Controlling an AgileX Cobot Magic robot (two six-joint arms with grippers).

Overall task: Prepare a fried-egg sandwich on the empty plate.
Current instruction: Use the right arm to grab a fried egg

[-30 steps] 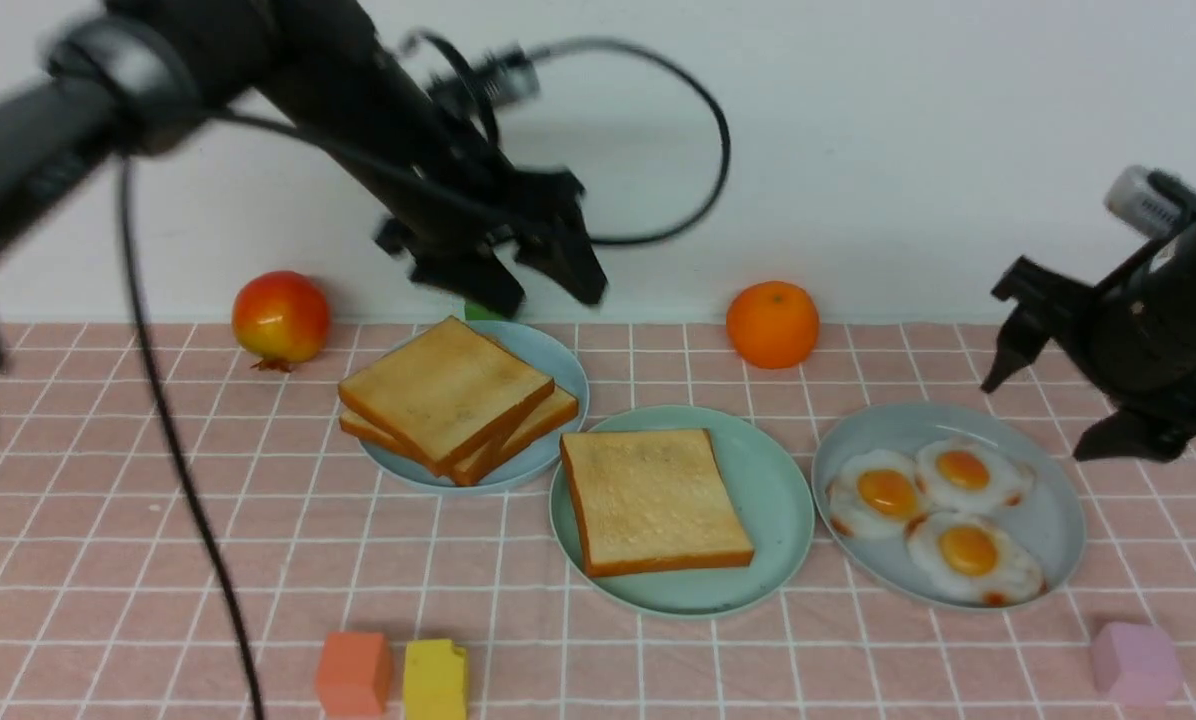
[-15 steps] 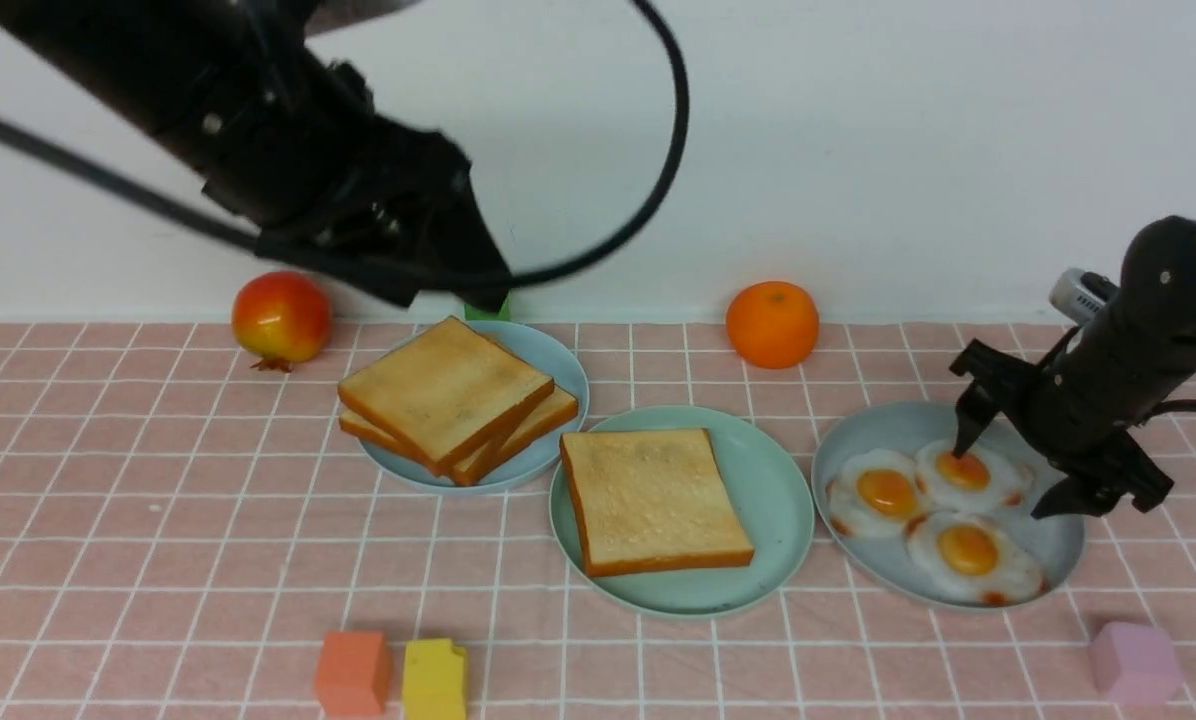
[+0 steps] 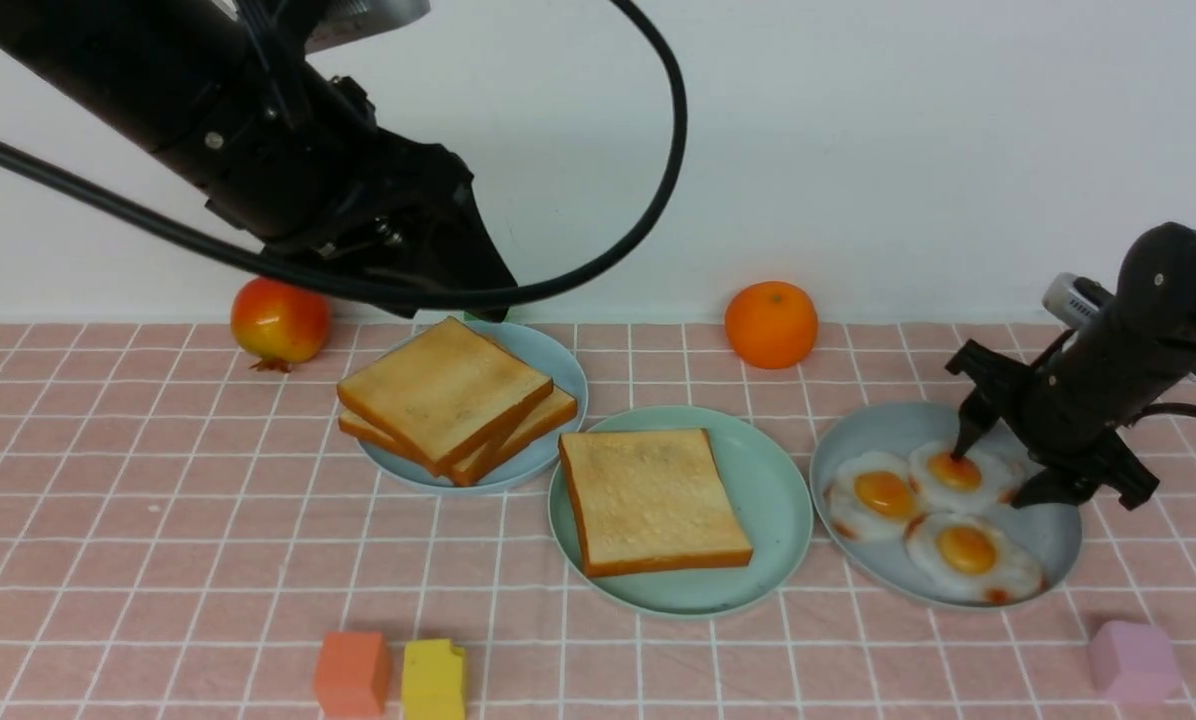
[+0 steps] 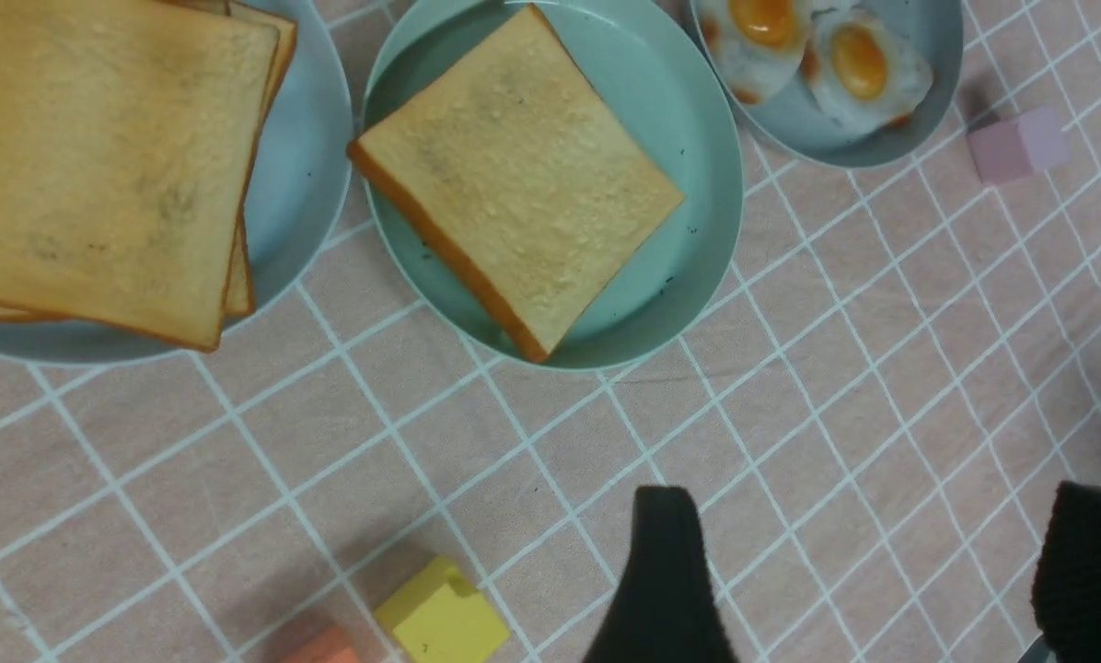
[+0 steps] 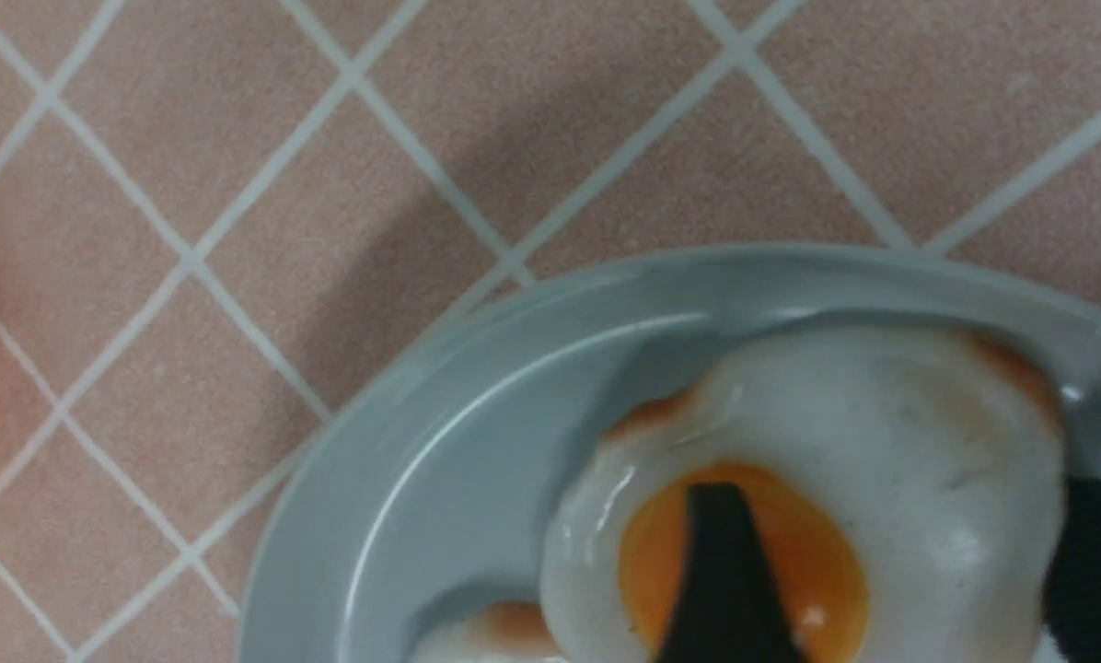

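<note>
Toast golden on mint plate; right end effector apart astride orange-yolked egg; left end effector apart.

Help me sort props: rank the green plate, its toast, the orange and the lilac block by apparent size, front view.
1. green plate
2. toast
3. orange and lilac block: alike; the block sits nearer the camera, so unranked

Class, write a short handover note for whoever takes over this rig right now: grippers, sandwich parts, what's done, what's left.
Left gripper: open, empty, raised.
Right gripper: jaws apart astride the rear egg on the egg plate, one fingertip on its yolk; egg not lifted.
Done: one toast slice lies on the mint-green plate.
Left: egg onto that slice, then a slice from the toast stack on top.
</note>
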